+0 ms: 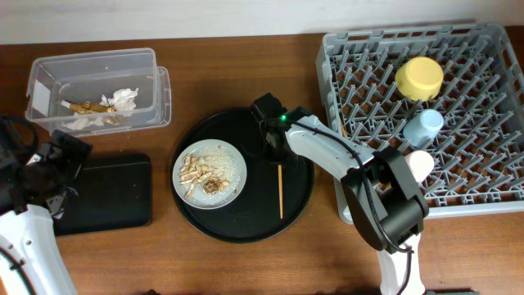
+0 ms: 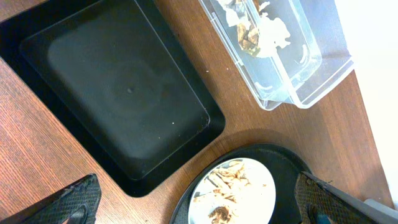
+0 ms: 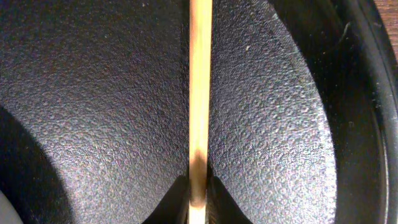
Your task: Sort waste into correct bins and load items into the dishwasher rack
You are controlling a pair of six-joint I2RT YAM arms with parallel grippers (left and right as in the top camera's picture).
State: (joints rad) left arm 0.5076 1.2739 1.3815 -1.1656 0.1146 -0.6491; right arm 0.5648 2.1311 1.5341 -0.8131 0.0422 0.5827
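A wooden chopstick (image 1: pixel 280 192) lies on the large round black tray (image 1: pixel 295 213), right of the grey plate (image 1: pixel 234 157), which holds beige food bits (image 1: pixel 201 174). My right gripper (image 1: pixel 273 146) is low over this tray at the chopstick's far end. In the right wrist view its fingers (image 3: pixel 199 202) are shut on the chopstick (image 3: pixel 199 93). My left gripper (image 1: pixel 61 160) is open and empty, its fingers (image 2: pixel 199 205) spread wide above the table by the shallow black tray (image 2: pixel 124 93). The clear tub (image 1: pixel 49 78) holds napkins (image 1: pixel 124 99) and brown scraps (image 1: pixel 86 107). The rack (image 1: pixel 483 192) holds the yellow bowl (image 1: pixel 419 78), the light-blue cup (image 1: pixel 423 127) and a pale cup (image 1: pixel 420 164).
The shallow black tray (image 1: pixel 106 192) lies at the front left, below the tub. The plate (image 2: pixel 264 196) and the tub (image 2: pixel 298 68) also show in the left wrist view. The right arm reaches across the rack's left edge. Bare wooden table runs along the front.
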